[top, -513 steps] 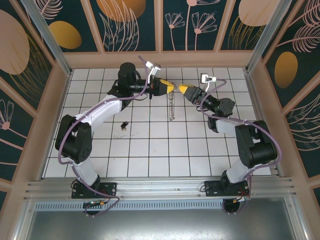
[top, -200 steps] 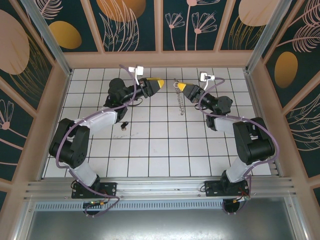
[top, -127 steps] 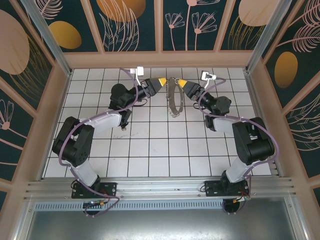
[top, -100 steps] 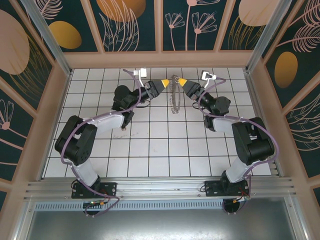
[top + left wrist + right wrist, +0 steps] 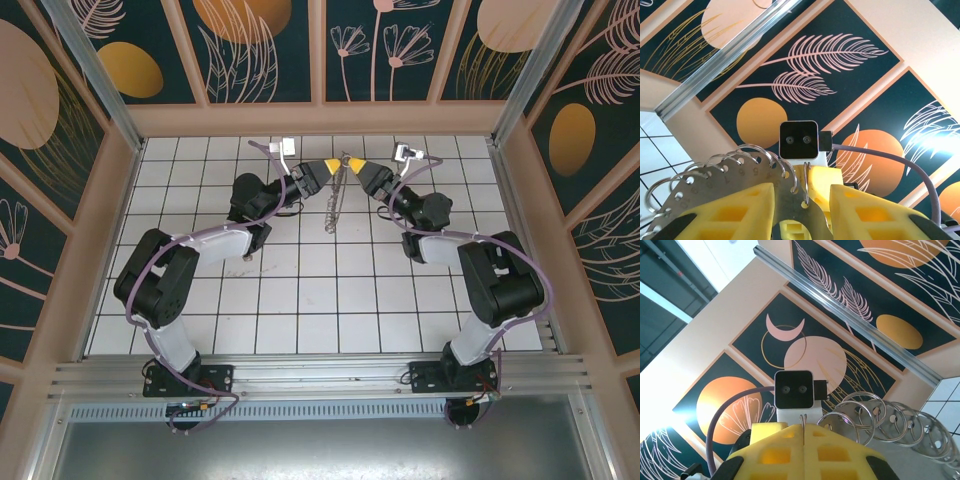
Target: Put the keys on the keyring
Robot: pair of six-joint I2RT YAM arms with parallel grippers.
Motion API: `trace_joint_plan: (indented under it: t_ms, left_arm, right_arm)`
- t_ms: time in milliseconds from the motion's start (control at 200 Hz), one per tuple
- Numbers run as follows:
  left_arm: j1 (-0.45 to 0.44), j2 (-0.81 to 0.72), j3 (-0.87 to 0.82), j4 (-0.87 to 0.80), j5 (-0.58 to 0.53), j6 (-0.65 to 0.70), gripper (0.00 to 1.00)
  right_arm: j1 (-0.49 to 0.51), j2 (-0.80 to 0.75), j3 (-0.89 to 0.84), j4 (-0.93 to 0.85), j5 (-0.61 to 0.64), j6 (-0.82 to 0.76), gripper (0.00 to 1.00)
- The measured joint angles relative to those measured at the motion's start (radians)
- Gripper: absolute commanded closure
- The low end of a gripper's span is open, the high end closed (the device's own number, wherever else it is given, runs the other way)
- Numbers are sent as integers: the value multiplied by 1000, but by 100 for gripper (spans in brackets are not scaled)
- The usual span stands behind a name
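The keyring (image 5: 335,205) is a silvery strip carrying several split rings. It hangs from my right gripper's yellow tip at the back centre of the tiled floor. My right gripper (image 5: 356,165) is shut on one thin ring of it, whose wire pokes out between the closed fingers (image 5: 804,427). My left gripper (image 5: 331,165) faces it tip to tip. Its jaws stand apart (image 5: 801,187), with the numbered strip (image 5: 730,172) and that ring across the gap. The rings (image 5: 890,422) fan out to the left of my right gripper. A tiny dark key (image 5: 247,255) lies on the floor just below my left forearm.
Each wrist camera looks straight at the other arm's camera block (image 5: 798,140) (image 5: 793,389). The back wall panels (image 5: 320,60) rise close behind the two tips. Purple cables (image 5: 265,155) loop over both arms.
My left gripper has opened its jaws. The right gripper has shifted slightly left, and the hanging keyring has swung with it.
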Motion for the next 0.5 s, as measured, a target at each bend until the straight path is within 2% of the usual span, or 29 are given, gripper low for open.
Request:
trace_joint_plan:
  t_ms: [210, 500]
  left_arm:
    - [-8, 8, 0, 4, 0, -3, 67]
    - [-14, 8, 0, 6, -4, -5, 75]
  right_arm:
    - [10, 14, 12, 0, 0, 4, 100]
    - [14, 18, 13, 0, 3, 4, 100]
